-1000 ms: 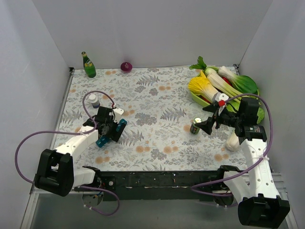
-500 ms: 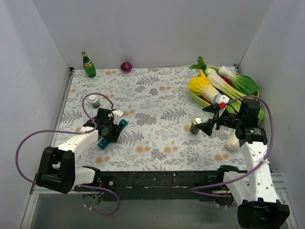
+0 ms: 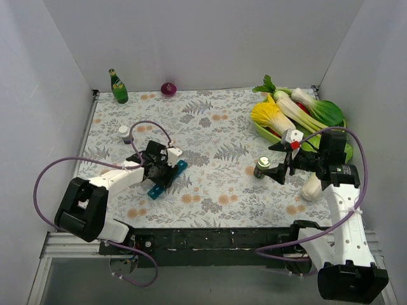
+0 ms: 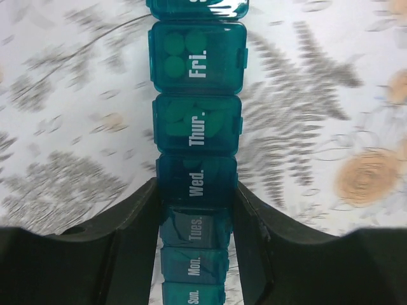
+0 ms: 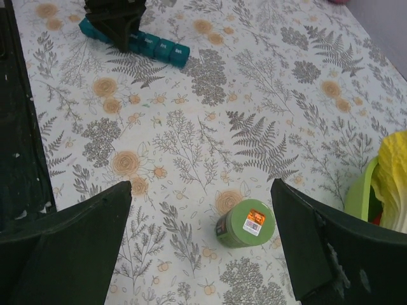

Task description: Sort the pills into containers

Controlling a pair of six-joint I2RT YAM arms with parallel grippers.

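The containers are one teal pill-organizer strip [image 3: 179, 168] lying at a slant on the floral cloth, left of centre. My left gripper [image 3: 163, 175] is shut across its middle. In the left wrist view the black fingers press both sides of the strip [image 4: 197, 127] at the Tues. and Wed. lids, the gripper [image 4: 196, 219] straddling it. All lids showing are closed. Pills [image 4: 184, 54] show through the Fri. and Thur. lids. My right gripper [image 3: 277, 166] hangs open above a small green jar [image 3: 261, 168], which stands off-centre between the spread fingers [image 5: 76, 229].
A small white bottle [image 3: 125, 134] stands behind the left arm. A green glass bottle [image 3: 118, 88] and a purple onion [image 3: 168, 88] sit at the back wall. A green tray [image 3: 264, 131] of vegetables fills the back right. A white vegetable [image 3: 310, 187] lies by the right arm.
My left gripper has shut on the teal strip and slid to the right with it. The right gripper has stayed open over the green jar, barely shifting.
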